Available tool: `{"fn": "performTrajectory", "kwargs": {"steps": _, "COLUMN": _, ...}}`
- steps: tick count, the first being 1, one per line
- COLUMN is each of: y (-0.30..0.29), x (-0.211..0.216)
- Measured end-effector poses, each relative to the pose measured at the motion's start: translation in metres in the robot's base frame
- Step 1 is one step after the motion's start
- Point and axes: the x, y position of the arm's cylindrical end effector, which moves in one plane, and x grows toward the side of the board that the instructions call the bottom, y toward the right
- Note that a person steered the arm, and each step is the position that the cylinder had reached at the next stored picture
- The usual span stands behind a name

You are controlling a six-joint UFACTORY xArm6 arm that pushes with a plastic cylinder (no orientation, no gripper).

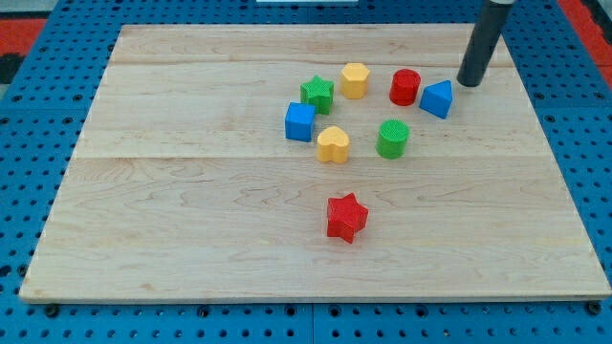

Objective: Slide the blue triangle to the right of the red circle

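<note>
The blue triangle (437, 98) lies on the wooden board, just to the right of the red circle (404, 87) and nearly touching it. My tip (469, 82) rests on the board a short way to the upper right of the blue triangle, apart from it. The dark rod rises from there toward the view's top edge.
A yellow hexagon (355, 80) and a green star (317, 94) sit left of the red circle. A blue cube (300, 121), a yellow heart (333, 144) and a green cylinder (392, 139) lie below them. A red star (346, 217) sits lower middle. The board's right edge (559, 143) is near.
</note>
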Motion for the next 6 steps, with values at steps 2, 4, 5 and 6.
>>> {"fn": "performTrajectory", "kwargs": {"steps": 2, "y": -0.002, "x": 0.019}}
{"fn": "performTrajectory", "kwargs": {"steps": 4, "y": -0.007, "x": 0.048}}
{"fn": "performTrajectory", "kwargs": {"steps": 5, "y": -0.007, "x": 0.032}}
{"fn": "performTrajectory", "kwargs": {"steps": 6, "y": -0.027, "x": 0.014}}
